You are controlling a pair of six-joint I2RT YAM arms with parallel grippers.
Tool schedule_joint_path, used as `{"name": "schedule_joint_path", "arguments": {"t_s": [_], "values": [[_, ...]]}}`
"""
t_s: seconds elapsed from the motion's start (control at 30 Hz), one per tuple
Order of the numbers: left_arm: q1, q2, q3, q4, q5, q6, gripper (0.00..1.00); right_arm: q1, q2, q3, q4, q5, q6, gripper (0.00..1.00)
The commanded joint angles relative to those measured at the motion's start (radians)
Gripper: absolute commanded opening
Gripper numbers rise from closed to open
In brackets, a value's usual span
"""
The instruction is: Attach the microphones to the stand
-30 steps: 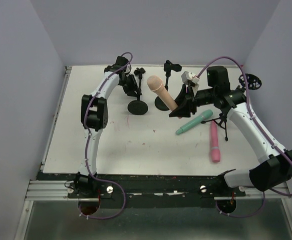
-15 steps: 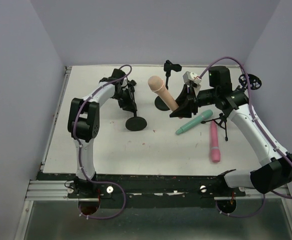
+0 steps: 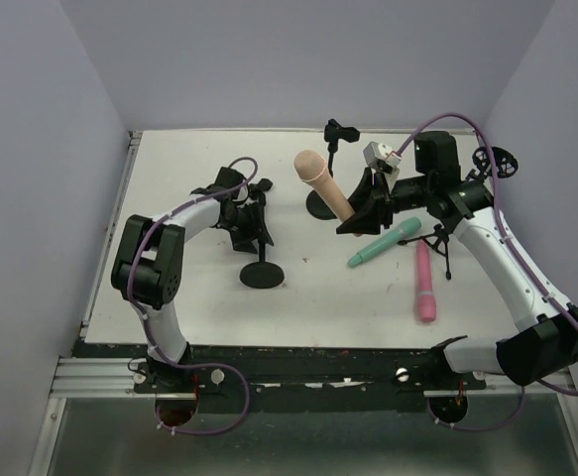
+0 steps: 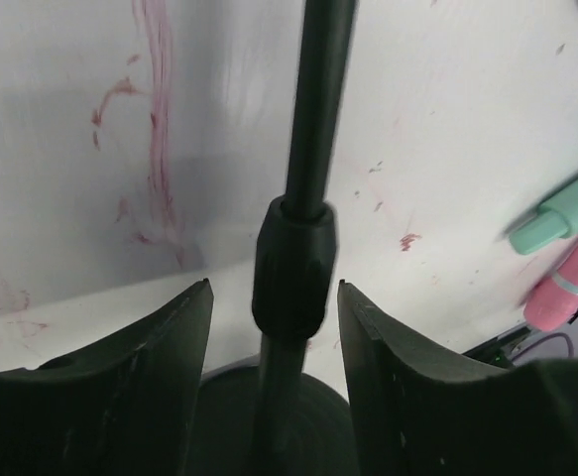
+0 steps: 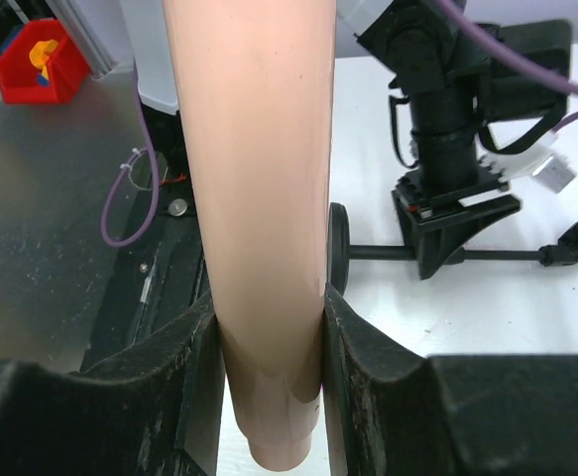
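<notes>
Overhead, centre frame: the right gripper (image 3: 360, 210) has its fingers clenched on the peach microphone (image 3: 320, 183), head tilted up-left. Left of centre, the left gripper (image 3: 252, 226) is opening around a round-based stand (image 3: 260, 270); its wrist view shows the pole (image 4: 298, 238) between the fingers (image 4: 160, 367), contact unclear. Teal microphone (image 3: 383, 243) and pink microphone (image 3: 424, 282) lie on the bench (image 3: 189, 297), right. Best to steady the stand while lowering the microphone squarely into its clip.

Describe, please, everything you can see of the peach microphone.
The peach microphone is smooth and glossy, plastic by its look, with a rounded head and tapered body. It is held off the table, tilted, head up and to the left. The right gripper is shut on its body near the tail, whose narrow end pokes out below the fingers.
</notes>
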Motion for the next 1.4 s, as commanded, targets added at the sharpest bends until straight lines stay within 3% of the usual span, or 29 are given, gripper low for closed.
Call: {"name": "schedule_joint_path", "arguments": {"t_s": [0.0,0.17,0.43,0.77,1.2,1.37], "values": [[0.011,0.048,0.167,-0.018,-0.055,-0.013,0.62,-0.006,-0.025,-0.007,0.022,-0.04,0.009,0.17],[0.014,0.201,0.424,-0.168,-0.064,0.012,0.61,-0.006,-0.027,-0.006,0.019,-0.036,0.011,0.17],[-0.007,0.362,0.651,-0.394,-0.09,0.056,0.6,-0.006,-0.023,0.0,0.007,-0.036,0.002,0.17],[-0.039,0.398,0.683,-0.474,-0.198,0.084,0.55,-0.006,-0.03,0.003,0.009,-0.041,0.005,0.17],[-0.073,0.552,0.935,-0.626,-0.276,0.122,0.45,-0.006,-0.053,0.003,0.007,-0.047,0.006,0.17],[-0.075,0.569,0.947,-0.623,-0.255,0.117,0.28,-0.006,-0.053,0.003,0.009,-0.047,0.005,0.17]]}}
